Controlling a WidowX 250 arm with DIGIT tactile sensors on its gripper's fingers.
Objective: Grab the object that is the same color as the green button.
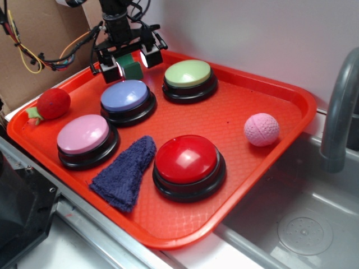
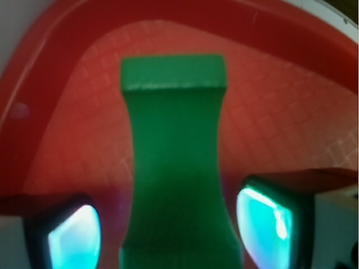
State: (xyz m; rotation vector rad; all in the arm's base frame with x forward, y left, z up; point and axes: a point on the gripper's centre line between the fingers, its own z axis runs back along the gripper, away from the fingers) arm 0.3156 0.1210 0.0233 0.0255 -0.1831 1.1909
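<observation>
The object, a small dark green block (image 1: 133, 68), stands on the red tray (image 1: 241, 101) near its far left corner, just left of the green button (image 1: 188, 74). My gripper (image 1: 131, 63) hangs over the block with one finger on each side. In the wrist view the block (image 2: 174, 145) fills the middle, between the two glowing pads (image 2: 76, 238). A thin strip of tray shows between each pad and the block, so the gripper (image 2: 171, 227) is open and straddles it.
A blue-lavender button (image 1: 125, 95), a pink button (image 1: 84, 134) and a red button (image 1: 187, 158) also sit on the tray. So do a blue cloth (image 1: 126, 171), a pink ball (image 1: 261, 129) and a red plush fruit (image 1: 52, 104). A faucet (image 1: 339, 112) and sink are at right.
</observation>
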